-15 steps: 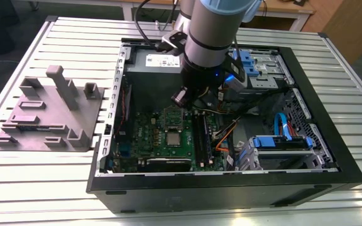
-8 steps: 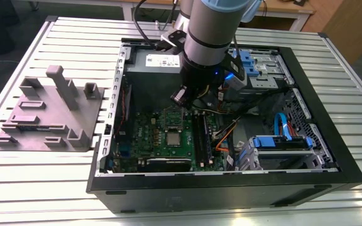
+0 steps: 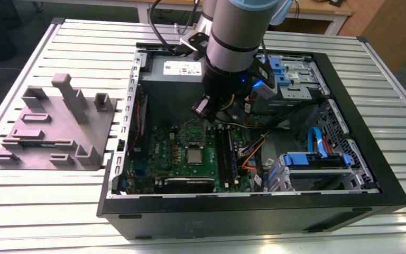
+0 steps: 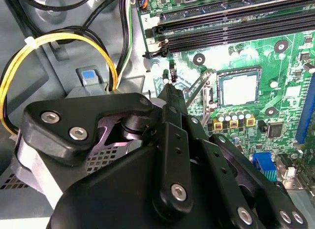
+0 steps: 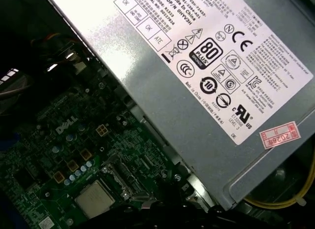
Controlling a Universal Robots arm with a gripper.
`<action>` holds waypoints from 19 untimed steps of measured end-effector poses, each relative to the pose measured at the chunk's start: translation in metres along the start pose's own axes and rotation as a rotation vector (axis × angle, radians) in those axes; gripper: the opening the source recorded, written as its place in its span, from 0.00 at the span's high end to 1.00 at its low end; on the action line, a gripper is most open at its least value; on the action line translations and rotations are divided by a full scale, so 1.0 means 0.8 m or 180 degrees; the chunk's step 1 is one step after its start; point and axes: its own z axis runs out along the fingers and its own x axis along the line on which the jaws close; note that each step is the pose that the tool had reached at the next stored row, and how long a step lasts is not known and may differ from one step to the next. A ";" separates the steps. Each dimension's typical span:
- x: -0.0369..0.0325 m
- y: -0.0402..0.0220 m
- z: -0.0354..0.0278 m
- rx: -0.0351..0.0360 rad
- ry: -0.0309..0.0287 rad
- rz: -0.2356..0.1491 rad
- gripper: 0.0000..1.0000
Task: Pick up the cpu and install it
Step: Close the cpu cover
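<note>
A slatted metal bench (image 3: pixel 40 211) bears an open computer case (image 3: pixel 259 214). The gripper (image 4: pixel 170 91), pinched shut and empty, hovers above the motherboard (image 4: pixel 285 56). Just beyond its fingertips the cpu (image 4: pixel 239 88) lies in its socket (image 4: pixel 215 91). It probably wants seating flat, unforced.

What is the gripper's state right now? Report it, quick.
Gripper: closed and empty; it hangs inside the computer case, apart from the cpu lying in the socket.
</note>
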 end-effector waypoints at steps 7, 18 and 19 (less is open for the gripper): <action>-0.0002 0.0004 -0.0016 -0.0003 0.0013 -0.0126 0.90; 0.0003 0.0016 -0.0063 -0.0004 0.0013 -0.0149 0.90; 0.0004 0.0018 -0.0065 -0.0005 0.0013 -0.0153 0.90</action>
